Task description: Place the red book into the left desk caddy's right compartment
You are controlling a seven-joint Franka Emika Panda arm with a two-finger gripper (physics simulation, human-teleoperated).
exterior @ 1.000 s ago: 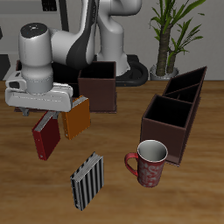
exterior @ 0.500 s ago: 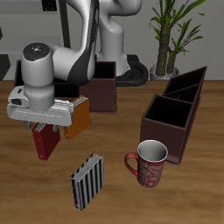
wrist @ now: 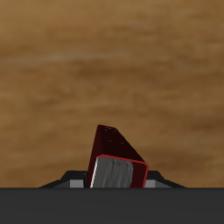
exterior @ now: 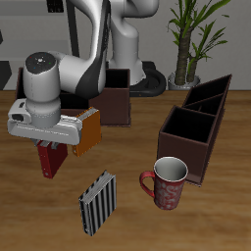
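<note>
Exterior view: gripper [exterior: 49, 147] low over the red book [exterior: 48, 160], which stands just beside the orange book [exterior: 85, 131]; finger tips visible below the arm's head. The right desk caddy [exterior: 198, 127], lying diagonally, is well apart from the book, beyond the mug [exterior: 167, 182].

Wrist view: red book [wrist: 118, 163] directly under the gripper, between its jaws; whether they press it cannot be told.

Risk: 1 off-centre squeeze may tip the book against the orange book.

Three books stood there: one red [exterior: 49, 157], one orange [exterior: 88, 131], one striped [exterior: 97, 202]; two caddies [exterior: 201, 125] [exterior: 111, 97]; one mug [exterior: 166, 181]; one plant [exterior: 190, 34].
</note>
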